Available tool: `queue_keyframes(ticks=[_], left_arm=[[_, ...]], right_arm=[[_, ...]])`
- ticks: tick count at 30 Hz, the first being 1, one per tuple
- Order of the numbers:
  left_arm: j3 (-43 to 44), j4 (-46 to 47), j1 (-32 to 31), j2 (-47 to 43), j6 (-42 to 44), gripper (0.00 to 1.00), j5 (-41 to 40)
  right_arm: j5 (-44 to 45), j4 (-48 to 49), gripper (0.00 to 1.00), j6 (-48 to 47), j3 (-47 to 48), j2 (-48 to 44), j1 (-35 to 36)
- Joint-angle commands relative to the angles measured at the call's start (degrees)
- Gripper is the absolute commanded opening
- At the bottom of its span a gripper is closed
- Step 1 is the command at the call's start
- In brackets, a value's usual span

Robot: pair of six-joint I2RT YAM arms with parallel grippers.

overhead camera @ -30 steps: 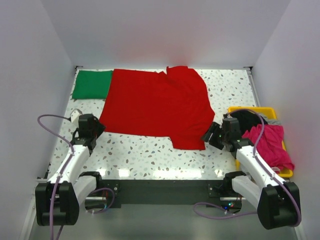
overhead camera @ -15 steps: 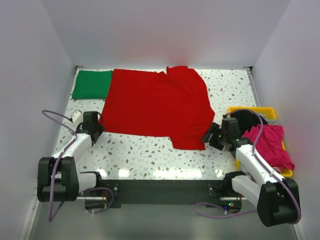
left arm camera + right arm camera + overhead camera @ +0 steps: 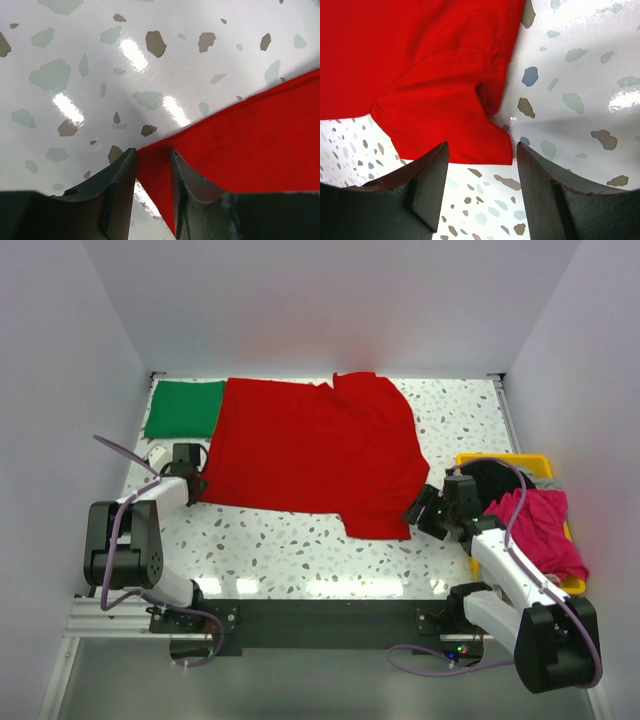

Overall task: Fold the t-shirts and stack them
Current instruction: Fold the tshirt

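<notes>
The red t-shirt point(image 3: 310, 455) is spread flat on the table point(image 3: 300, 555), with the green t-shirt point(image 3: 184, 408) folded at its far-left edge. Limp, light cloth is expected, best pinched at the corners. One corner is straddled narrowly by the left gripper point(image 3: 151, 154), though whether it is pinched cannot be told. The right gripper point(image 3: 481, 146) is held parted over another.

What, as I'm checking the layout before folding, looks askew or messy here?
The red shirt lies crooked, not flat: its near right sleeve is bunched and creased. In the tray, a pile of clothes hangs over the rim. The green shirt is neatly folded.
</notes>
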Motion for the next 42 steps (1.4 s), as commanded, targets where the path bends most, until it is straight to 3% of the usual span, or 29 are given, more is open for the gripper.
queue_keyframes(ticks=[1,5,9,11,18,31,36,37,38,40,42], left_arm=[[1.28,1.89,0.42,2.00,-0.24,0.36,-1.05],[1.10,1.54,0.51,3.15,-0.24,0.25,-0.70],[0.14,1.54,0.51,2.19,-0.06,0.05,0.18],[-0.65,1.45,0.51,0.96,-0.06,0.00,0.45],[-4.69,0.31,0.42,-5.89,-0.33,0.00,-0.34],[-8.74,-0.22,0.51,-11.61,0.37,0.00,0.18],[-9.97,0.74,0.42,-13.19,1.08,0.00,0.89],[-10.32,0.92,0.42,-13.46,1.08,0.02,0.89],[-10.50,1.44,0.42,-13.81,1.08,0.12,0.97],[-11.20,2.85,0.51,-15.04,1.87,0.24,2.20],[-11.46,4.87,0.51,-15.65,2.39,0.31,3.17]], right_arm=[[-0.56,2.47,0.60,-0.14,0.28,0.22,-0.07],[-0.65,3.27,0.60,-0.23,-0.07,1.10,-0.16],[-1.00,4.15,0.60,-0.14,-0.51,2.59,-0.25],[-0.74,4.24,0.60,-0.05,-0.68,2.95,-0.16],[0.23,5.64,0.59,1.00,-2.18,3.04,-0.16],[1.02,9.95,0.43,4.43,-4.99,5.41,3.00],[0.41,11.35,0.12,5.57,-5.87,5.76,3.79],[0.32,11.18,0.07,5.74,-5.70,5.67,3.88],[0.23,11.01,0.00,5.75,-5.61,5.50,3.88],[-0.12,9.69,0.00,5.75,-4.99,4.36,3.80],[-0.47,8.72,0.00,5.83,-4.64,2.87,3.97]])
